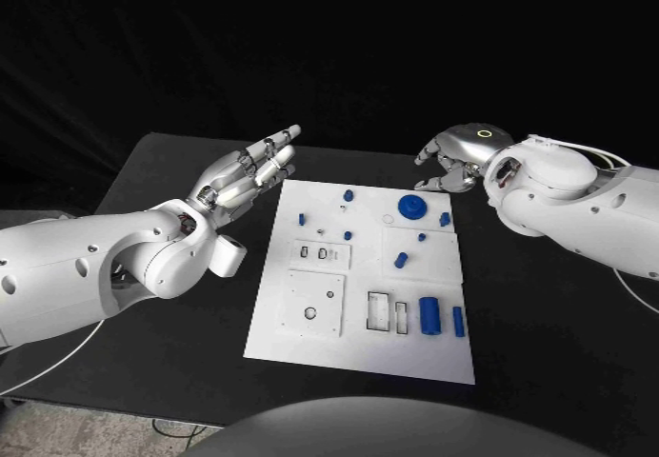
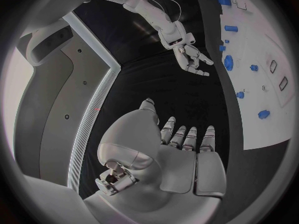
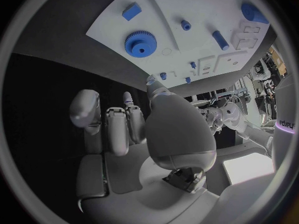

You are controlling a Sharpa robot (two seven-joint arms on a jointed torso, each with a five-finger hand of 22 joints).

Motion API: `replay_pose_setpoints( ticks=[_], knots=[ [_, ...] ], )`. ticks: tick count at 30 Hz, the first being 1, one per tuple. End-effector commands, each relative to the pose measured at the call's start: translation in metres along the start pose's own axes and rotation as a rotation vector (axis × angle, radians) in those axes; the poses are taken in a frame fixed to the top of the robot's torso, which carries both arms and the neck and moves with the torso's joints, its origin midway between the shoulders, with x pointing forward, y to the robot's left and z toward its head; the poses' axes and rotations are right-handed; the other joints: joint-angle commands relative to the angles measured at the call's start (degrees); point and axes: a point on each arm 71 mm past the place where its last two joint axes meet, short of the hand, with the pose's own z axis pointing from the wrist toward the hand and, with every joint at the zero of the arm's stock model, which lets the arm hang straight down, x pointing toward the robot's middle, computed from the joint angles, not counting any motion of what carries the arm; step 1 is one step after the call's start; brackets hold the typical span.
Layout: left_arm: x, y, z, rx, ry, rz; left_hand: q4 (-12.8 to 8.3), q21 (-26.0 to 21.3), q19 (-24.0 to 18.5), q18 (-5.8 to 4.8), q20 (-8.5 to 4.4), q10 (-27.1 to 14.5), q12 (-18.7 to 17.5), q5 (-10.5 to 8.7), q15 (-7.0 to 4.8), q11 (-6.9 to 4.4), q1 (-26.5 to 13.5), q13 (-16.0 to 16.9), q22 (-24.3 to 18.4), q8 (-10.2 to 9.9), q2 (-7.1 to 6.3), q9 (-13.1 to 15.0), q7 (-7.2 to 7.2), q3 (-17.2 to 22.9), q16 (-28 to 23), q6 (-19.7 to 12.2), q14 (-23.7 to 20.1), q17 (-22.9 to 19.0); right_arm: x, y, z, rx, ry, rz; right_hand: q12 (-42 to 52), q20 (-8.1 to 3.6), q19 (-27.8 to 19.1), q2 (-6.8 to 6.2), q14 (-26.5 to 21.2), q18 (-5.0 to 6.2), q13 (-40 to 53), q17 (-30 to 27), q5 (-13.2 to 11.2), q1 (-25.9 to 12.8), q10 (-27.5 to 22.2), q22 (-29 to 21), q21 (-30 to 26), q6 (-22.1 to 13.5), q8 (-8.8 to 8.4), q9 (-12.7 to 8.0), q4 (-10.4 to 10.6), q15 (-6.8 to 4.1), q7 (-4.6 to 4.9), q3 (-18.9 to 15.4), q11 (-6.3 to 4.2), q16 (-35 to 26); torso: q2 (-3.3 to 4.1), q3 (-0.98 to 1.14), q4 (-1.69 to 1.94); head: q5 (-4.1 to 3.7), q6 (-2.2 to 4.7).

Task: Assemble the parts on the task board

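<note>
Board (image 1: 412,357) lies mid-counter (image 1: 549,362), blue parts loose on it, gear (image 1: 413,205) at its far end. Left hand (image 1: 251,176) flat, fingers spread, empty; right hand (image 1: 453,157) curled, empty. We judge nothing begun; next, a first pick.

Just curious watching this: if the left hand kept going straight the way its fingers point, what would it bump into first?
Probably nothing: the left hand points past the task board's far corner over bare black table; height is hard to judge.
</note>
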Motion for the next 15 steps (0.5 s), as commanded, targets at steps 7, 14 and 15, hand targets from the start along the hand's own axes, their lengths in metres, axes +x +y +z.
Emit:
replay_pose_setpoints(
  ticks=[7, 14, 15],
  knots=[
    [0.001, 0.001, 0.001, 0.008, 0.017, -0.011, -0.09, -0.18, 0.12, 0.5, 0.41, -0.06, 0.0, 0.23, 0.32, 0.48, 0.61, 0.08, -0.07, 0.32, -0.19, 0.04, 0.2, 0.29, -0.21, -0.16, -0.06, -0.09, 0.011, -0.006, -0.005, 0.027, 0.045, -0.004, 8.35, -0.64, 3.17, -0.44, 6.27, -1.58, 15.22, 15.11, 0.06, -1.14, 9.82, 7.6, 7.78, -0.24, -0.34, -0.59, 1.18, -0.79, -0.63, 0.04, -0.65, 7.86, -0.05, -0.06, -0.09, -0.75, 0.01],
    [0.001, 0.002, 0.002, 0.006, 0.018, -0.012, -0.1, -0.18, 0.12, 0.49, 0.42, -0.05, 0.0, 0.26, 0.35, 0.52, 0.65, 0.08, -0.07, 0.32, -0.19, 0.03, 0.19, 0.31, -0.21, -0.19, -0.06, -0.09, 0.018, -0.005, -0.005, 0.025, 0.063, 0.01, 8.35, -1.29, 4.97, -0.88, 6.27, -2.3, 15.22, 15.11, 0.35, -1.54, 9.82, 10.75, 11.23, 0.62, -0.16, -0.54, 1.98, -1.54, -1.34, 0.42, -1.2, 7.86, -0.08, -0.07, -0.03, -1.25, 0.01],
    [0.001, 0.002, 0.002, 0.006, 0.019, -0.012, -0.1, -0.18, 0.12, 0.49, 0.42, -0.05, 0.0, 0.26, 0.35, 0.54, 0.66, 0.08, -0.07, 0.31, -0.19, 0.03, 0.19, 0.31, -0.21, -0.19, -0.06, -0.09, 0.019, -0.005, -0.005, 0.025, 0.064, 0.013, 8.35, -1.4, 5.15, -0.94, 6.27, -2.39, 15.22, 15.11, 0.42, -1.54, 9.82, 11.12, 11.62, 0.69, -0.17, -0.52, 2.06, -1.64, -1.38, 0.51, -1.24, 7.86, -0.09, -0.07, -0.02, -1.31, 0.01]
  ],
)
